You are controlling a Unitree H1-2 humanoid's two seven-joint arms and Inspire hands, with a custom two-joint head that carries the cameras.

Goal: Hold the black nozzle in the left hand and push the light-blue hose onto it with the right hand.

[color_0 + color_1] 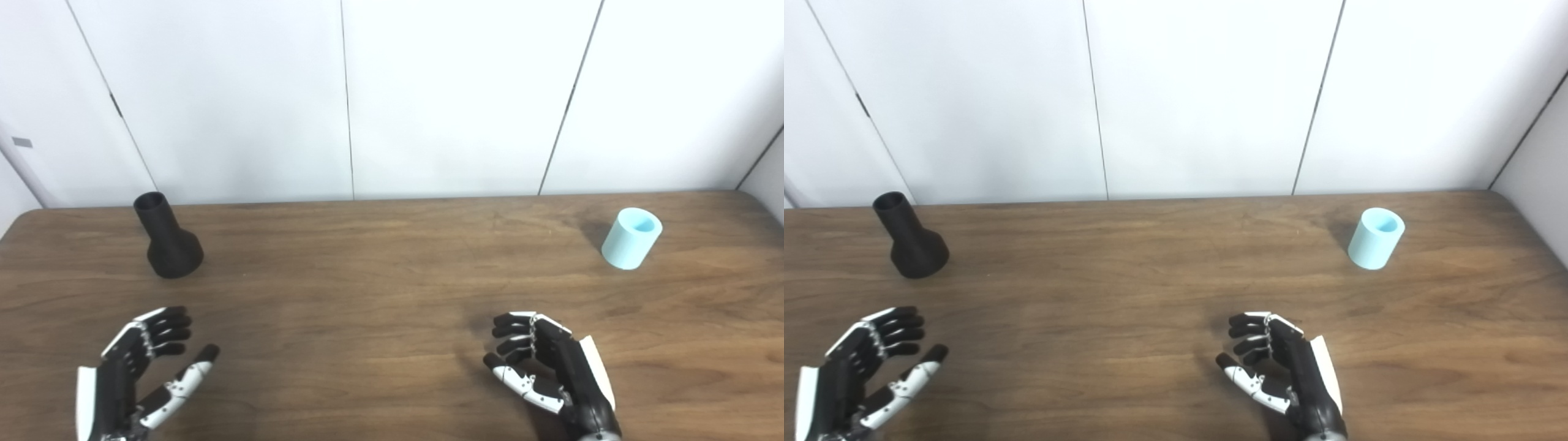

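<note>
A wide wooden table with a dark brown grain fills the lower half of the scene, its far edge running straight along a wall of white panels split by thin dark seams. The table's far corners are rounded.

Two arms come in from the near edge. The left robot hand hangs low over the table at the near left, palm turned inward, its fingers loosely curled and spread apart from the thumb; it has hold of nothing. The right robot hand sits at the near right of centre, mirrored in pose, palm facing inward, fingers bent but parted and the thumb held away from them; it too grips nothing. The two robot hands are well apart from each other, and each is well apart from the object on its own side.

The black nozzle stands upright on the far left of the table, near the back edge, wide flared base down and narrower open neck pointing up. It lies beyond the left robot hand.

The light-blue hose, a short stubby tube, stands on the far right of the table, open end up, and looks tilted slightly from this angle. It lies beyond the right robot hand and further to the right, far from the nozzle.
</note>
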